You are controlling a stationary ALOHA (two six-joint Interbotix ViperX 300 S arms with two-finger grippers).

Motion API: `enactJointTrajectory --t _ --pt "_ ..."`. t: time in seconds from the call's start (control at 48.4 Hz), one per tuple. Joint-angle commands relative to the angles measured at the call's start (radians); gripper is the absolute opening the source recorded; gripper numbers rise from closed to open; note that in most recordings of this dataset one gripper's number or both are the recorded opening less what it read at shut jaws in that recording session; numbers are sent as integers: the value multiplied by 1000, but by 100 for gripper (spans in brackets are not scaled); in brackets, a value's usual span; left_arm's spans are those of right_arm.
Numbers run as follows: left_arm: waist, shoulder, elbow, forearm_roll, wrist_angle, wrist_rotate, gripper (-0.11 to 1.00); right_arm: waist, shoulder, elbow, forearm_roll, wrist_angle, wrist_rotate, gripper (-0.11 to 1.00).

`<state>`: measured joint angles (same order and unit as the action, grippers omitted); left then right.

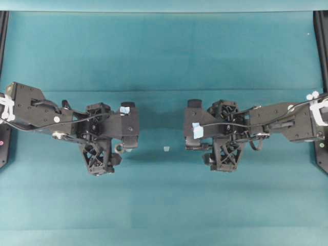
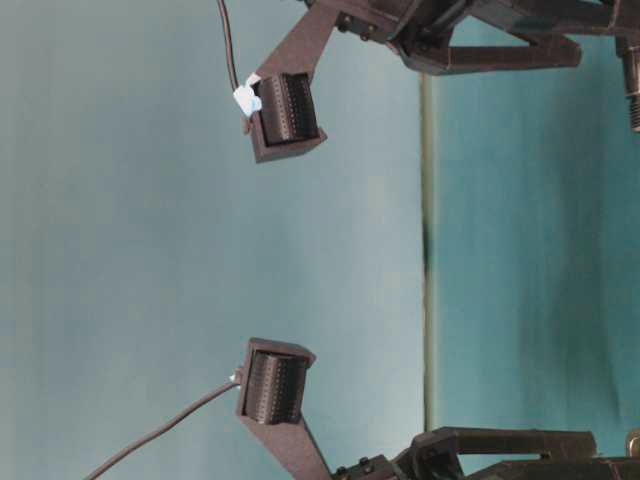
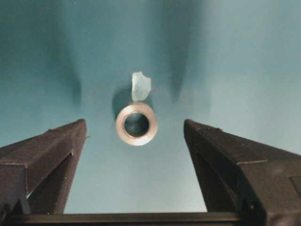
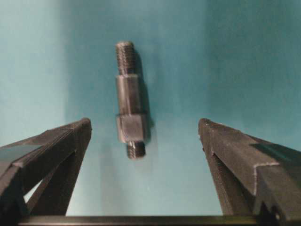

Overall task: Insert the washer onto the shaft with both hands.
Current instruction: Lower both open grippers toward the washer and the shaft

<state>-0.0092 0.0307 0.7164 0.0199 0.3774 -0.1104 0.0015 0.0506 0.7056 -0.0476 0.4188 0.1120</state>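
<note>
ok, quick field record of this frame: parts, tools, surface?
washer: flat on the mat, hole up, between open left tool jaws, untouched
scrap: pale, just beyond the washer
shaft: lying on the mat, between open right tool jaws, untouched
mat: teal
assembly: not started

Robot lab test cell, not a home or shop. Plain teal surface [image 1: 164,61] all round, matching teal backdrop in the table-level view. Two black lattice arms face each other, left hand [image 1: 129,125] and right hand [image 1: 193,125], loose cabling, black frame rails [image 1: 322,46] at left and right edges.
</note>
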Motion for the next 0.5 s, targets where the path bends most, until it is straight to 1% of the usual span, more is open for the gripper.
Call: enactJointTrajectory --t 0.0,0.476 --pt "-5 -3 -8 2 -6 2 91 3 0 -15 -2 -6 -6 89" --pt "-23 31 -11 2 -12 -2 91 14 20 -17 -2 -6 -5 89"
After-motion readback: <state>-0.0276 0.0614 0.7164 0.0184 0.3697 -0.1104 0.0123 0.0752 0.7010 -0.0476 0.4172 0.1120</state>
